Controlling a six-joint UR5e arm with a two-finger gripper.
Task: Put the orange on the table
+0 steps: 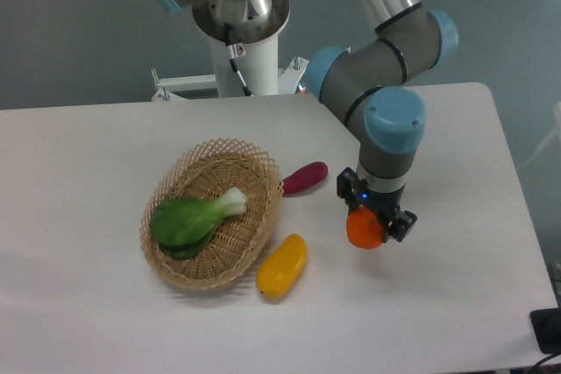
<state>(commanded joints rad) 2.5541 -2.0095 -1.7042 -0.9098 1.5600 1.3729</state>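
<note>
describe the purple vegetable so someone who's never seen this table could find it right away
Start at the wicker basket on the white table. Just off its upper right rim lies the purple vegetable, small and oblong, the only purple thing there, unlike the yellow fruit below.
</note>
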